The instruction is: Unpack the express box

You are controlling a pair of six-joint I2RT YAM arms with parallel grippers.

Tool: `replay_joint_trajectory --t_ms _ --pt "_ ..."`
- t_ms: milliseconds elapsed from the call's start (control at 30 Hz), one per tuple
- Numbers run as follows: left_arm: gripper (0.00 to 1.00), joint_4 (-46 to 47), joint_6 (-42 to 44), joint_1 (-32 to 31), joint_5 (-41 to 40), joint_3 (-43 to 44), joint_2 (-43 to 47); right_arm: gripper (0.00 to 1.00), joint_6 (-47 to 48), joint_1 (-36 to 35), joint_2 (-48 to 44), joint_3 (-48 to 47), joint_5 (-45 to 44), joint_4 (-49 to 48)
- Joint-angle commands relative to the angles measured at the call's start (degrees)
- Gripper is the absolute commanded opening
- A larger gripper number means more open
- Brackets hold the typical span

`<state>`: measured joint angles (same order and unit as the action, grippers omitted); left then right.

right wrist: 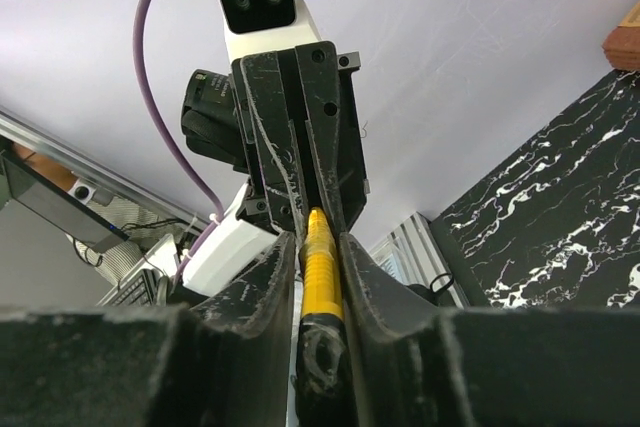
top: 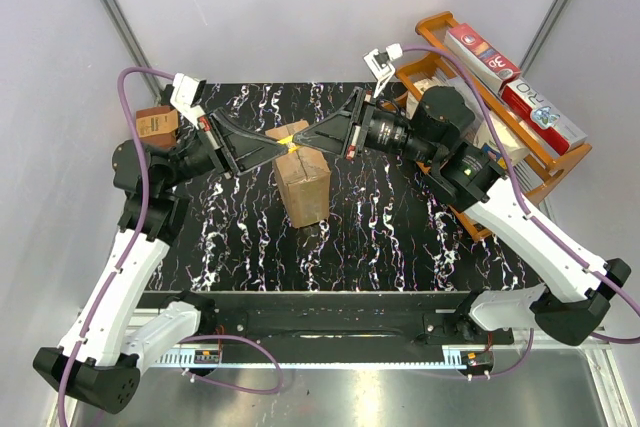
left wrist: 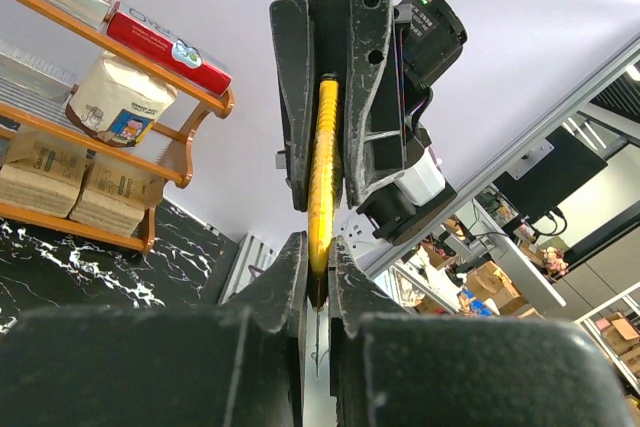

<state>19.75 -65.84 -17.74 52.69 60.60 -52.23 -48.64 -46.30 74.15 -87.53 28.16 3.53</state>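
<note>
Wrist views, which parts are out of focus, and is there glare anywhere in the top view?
Left wrist view: the left fingers a dark blur, yellow tool and rack sharp. Right wrist view: the right fingers likewise blurred, the left hand crisp. Top view: evenly lit, a bright glare line on the front rail.

I see orange rack [top: 436,23] back right, red-white boxes [top: 483,50] on top shelf; small brown box [top: 156,124] back left; yellow tool [top: 290,144] above black marbled table [top: 400,237].
</note>
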Motion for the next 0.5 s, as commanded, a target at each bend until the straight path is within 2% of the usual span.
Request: replay_joint_trajectory --t_ms 0,67,133,167,200,300,367,467 --pt "0.00 0.29 0.63 -0.02 -0.39 -0.74 -0.07 0.22 0.48 -0.63 -1.11 -1.95 1.98 -0.37" --pt "0.00 0.29 0.54 -0.02 -0.39 -0.83 -0.16 0.14 0.48 -0.63 -1.11 -1.77 1.90 -0.28" --pt "0.01 -0.06 0.72 -0.10 -0.48 -0.66 -0.24 0.00 0.48 -0.54 -1.11 -1.68 1.90 -0.19" --pt "0.05 -0.32 0.98 -0.02 -0.48 -0.57 -0.33 0.00 0.48 -0.63 -1.03 -1.60 1.63 0.16" --pt "0.26 -1.28 1.15 -0.10 -0.65 -0.40 -0.42 0.00 0.65 -0.63 -1.11 -1.42 1.28 0.42" --pt "0.72 -4.78 3.35 -0.10 -1.18 0.66 -0.68 0.00 1.62 -0.63 -1.46 -1.24 -0.91 2.62" --pt "0.82 -7.87 6.77 0.24 -2.40 1.89 -0.68 0.00 3.28 -0.63 -1.73 -1.07 -3.71 5.41" --pt "0.90 -16.47 13.00 0.86 -5.91 3.82 -0.42 0.00 6.26 -0.63 -2.43 -0.81 -8.54 9.46"
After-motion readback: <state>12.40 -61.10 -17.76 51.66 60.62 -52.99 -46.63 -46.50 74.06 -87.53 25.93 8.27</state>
